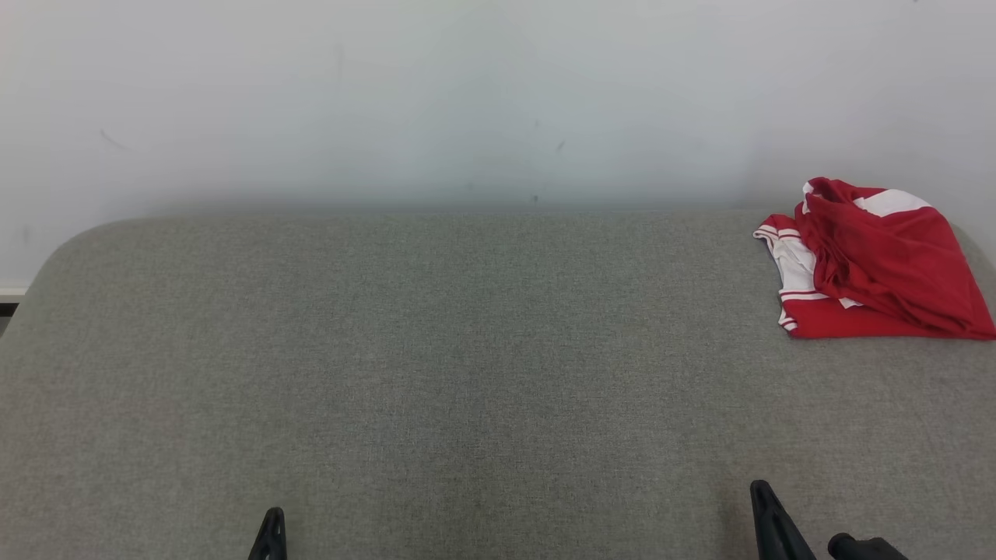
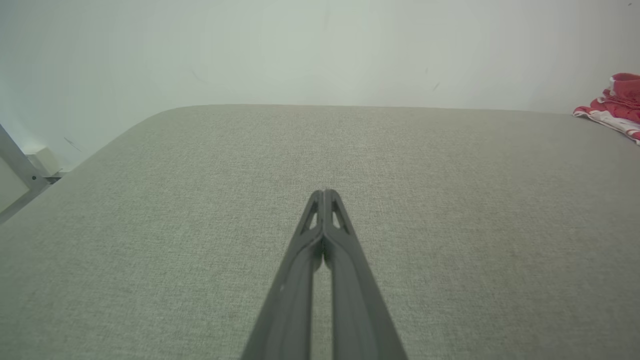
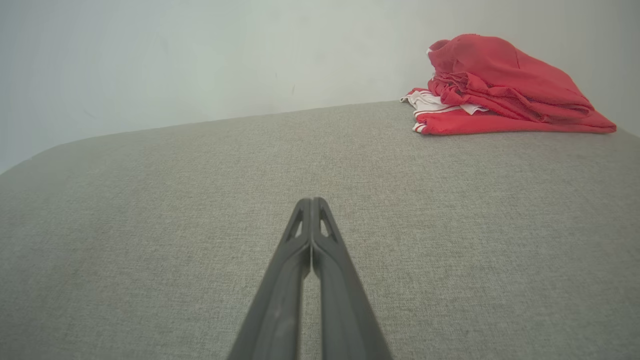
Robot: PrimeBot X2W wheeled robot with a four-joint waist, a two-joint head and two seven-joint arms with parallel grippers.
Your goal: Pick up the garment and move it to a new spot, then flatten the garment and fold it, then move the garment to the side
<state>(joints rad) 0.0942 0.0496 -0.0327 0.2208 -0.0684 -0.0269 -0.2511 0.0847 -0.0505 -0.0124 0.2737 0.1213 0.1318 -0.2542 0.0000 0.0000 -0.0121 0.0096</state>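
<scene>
The garment [image 1: 875, 264] is a red piece with white panels and stripes, lying crumpled in a heap at the far right of the grey fabric surface [image 1: 467, 350]. It also appears as the garment [image 3: 505, 90] at the upper right of the right wrist view, and a sliver of the garment [image 2: 617, 102] shows at the right edge of the left wrist view. My left gripper [image 2: 325, 192] is shut with nothing in it, low at the near edge [image 1: 272, 515]. My right gripper [image 3: 311, 201] is shut and empty too, near the front right [image 1: 759, 486], well short of the garment.
A pale wall [image 1: 467, 101] rises directly behind the surface. The surface has rounded far corners. A metal frame piece [image 2: 20, 167] shows past its left edge in the left wrist view.
</scene>
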